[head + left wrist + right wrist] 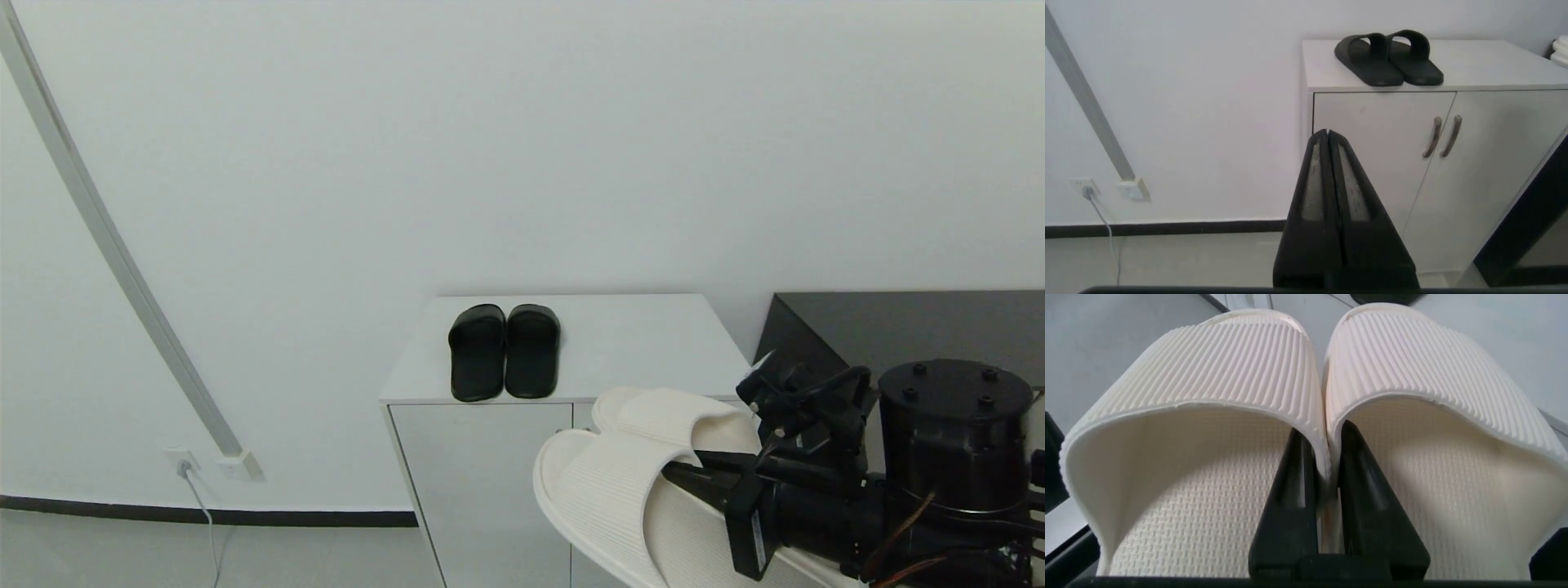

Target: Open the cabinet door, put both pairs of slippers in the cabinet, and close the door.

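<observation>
A pair of black slippers lies side by side on top of the white cabinet, whose two doors are closed, with handles at the middle. My right gripper is shut on a pair of white slippers, held in front of the cabinet's right side; its fingers pinch the inner edges of both slippers together. My left gripper is shut and holds nothing, low and to the left of the cabinet front.
A dark table or counter stands right of the cabinet. On the wall at the left are a slanted grey conduit and a socket with a cable near the floor. Bare floor lies left of the cabinet.
</observation>
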{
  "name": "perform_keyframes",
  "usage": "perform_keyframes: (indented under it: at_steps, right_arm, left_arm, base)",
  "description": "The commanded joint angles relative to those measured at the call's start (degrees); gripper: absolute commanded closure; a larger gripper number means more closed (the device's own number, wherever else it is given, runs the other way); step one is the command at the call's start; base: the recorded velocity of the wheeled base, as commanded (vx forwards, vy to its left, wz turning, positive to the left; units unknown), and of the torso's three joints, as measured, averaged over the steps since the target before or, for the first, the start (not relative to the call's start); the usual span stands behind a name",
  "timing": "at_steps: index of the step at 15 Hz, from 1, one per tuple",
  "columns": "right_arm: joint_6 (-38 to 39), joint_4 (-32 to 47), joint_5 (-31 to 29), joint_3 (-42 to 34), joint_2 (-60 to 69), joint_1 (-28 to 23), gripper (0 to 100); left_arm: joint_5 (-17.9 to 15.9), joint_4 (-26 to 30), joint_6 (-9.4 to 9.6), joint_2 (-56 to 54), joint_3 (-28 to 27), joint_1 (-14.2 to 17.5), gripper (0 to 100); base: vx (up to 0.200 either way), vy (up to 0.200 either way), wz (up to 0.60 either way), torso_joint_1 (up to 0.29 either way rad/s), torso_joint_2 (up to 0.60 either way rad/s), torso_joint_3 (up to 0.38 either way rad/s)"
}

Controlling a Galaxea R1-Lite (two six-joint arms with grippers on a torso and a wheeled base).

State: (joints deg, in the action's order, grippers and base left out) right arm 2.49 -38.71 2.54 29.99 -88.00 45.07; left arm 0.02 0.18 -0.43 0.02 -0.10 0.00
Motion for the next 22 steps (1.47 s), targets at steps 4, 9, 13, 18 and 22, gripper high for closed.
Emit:
perform_keyframes:
  at_steps: [4,9,13,18,22]
  right_arm:
    - [-0.2,-0.1,0.1,0.2,-0.9,0.0,100]
    - [-0.2,-0.1,0.0,-0.5,-0.9,0.0,100]
    - [-0.6,-0.1,-0.1,-0.7,-0.6,0.0,100]
    - [-2.1,-0.1,-0.1,-1.7,-0.5,0.0,100]
    - [-2.2,-0.1,-0.1,-2.0,-0.5,0.0,100]
  left_arm:
    - [-0.1,0.1,-0.01,0.1,0.0,0.0,0]
    - [0.0,0.0,-0.01,0.1,0.0,0.0,0]
    - [-0.1,0.1,-0.01,0.1,0.0,0.0,0]
    - [0.0,0.1,-0.01,0.1,0.0,0.0,0]
    - [0.0,0.0,-0.01,0.1,0.0,0.0,0]
  base:
    - [0.0,0.0,0.0,0.0,0.0,0.0]
    - [0.0,0.0,0.0,-0.089,0.2,0.113]
    - [0.0,0.0,0.0,-0.157,0.36,0.201]
    - [0.0,0.0,0.0,-0.17,0.39,0.225]
    - [0.0,0.0,0.0,-0.222,0.53,0.307]
